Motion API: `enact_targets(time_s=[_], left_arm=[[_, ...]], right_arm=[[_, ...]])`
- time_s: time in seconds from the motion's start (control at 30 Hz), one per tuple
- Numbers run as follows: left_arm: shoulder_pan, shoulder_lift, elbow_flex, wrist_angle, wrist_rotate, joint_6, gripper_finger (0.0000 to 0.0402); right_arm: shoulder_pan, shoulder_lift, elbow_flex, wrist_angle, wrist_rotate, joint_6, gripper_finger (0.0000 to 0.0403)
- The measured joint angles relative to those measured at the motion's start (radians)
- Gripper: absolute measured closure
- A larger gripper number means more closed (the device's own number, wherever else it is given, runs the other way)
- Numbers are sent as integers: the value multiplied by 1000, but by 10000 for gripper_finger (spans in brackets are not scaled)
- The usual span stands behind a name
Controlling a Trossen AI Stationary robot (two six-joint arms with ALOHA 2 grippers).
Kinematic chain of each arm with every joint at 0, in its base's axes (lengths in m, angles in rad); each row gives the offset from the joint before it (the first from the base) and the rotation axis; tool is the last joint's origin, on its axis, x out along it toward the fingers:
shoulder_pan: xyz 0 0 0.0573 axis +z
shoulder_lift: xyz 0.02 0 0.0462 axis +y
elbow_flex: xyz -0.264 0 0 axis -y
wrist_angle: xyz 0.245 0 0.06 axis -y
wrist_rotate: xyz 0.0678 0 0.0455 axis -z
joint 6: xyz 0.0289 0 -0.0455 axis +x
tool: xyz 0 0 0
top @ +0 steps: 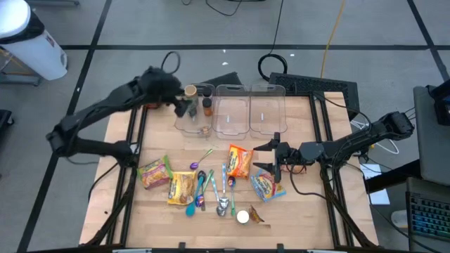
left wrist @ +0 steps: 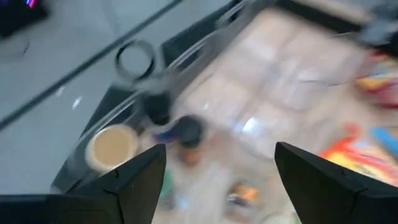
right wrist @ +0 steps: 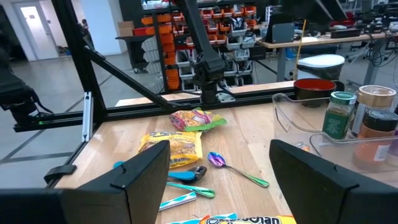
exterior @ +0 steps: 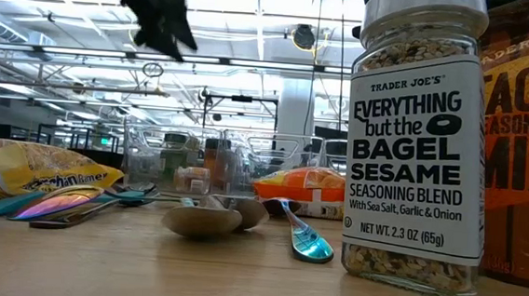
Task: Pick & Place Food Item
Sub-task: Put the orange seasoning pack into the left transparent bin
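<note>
Three clear bins stand in a row at the table's far side. The left bin point(top: 191, 116) holds a tan-lidded jar point(top: 190, 91), a dark-lidded jar point(top: 207, 105) and a small item point(top: 204, 130). My left gripper point(top: 184, 105) hangs open above this bin with nothing between its fingers point(left wrist: 140, 177); the tan lid point(left wrist: 112, 146) shows below it. My right gripper point(top: 275, 154) stands open and level at mid-table, right of an orange packet point(top: 240, 160) and above another point(top: 267, 184). Two noodle packets point(top: 155, 172), point(top: 182, 187) one yellow and one green-and-pink, lie at the left.
Several spoons point(top: 211, 190) lie in the table's middle. A white-lidded seasoning jar point(exterior: 419, 140) and a taco seasoning packet point(exterior: 527, 138) stand near the front edge. The middle bin point(top: 232, 111) and right bin point(top: 267, 111) hold nothing. Black frame rails point(top: 133, 140) run along both sides.
</note>
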Motion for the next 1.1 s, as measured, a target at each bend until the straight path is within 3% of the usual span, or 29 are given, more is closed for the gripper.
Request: enact_targets(time_s=[0.27, 0.57, 0.73, 0.93, 1.1], left_arm=[[-238, -252, -338, 391, 3, 17, 89], [-366, -449, -600, 668, 2, 41, 98], [-383, -488, -649, 706, 0, 61, 92], [-383, -475, -652, 696, 1, 13, 94], [-383, -445, -652, 693, 0, 0, 98]], right_arm=[[25, 0, 0, 0, -1, 48, 135], [46, 2, -15, -14, -3, 74, 135], [46, 67, -58, 17, -110, 226, 135], [68, 194, -59, 240, -317, 255, 136], [205, 238, 29, 100, -263, 182, 136]])
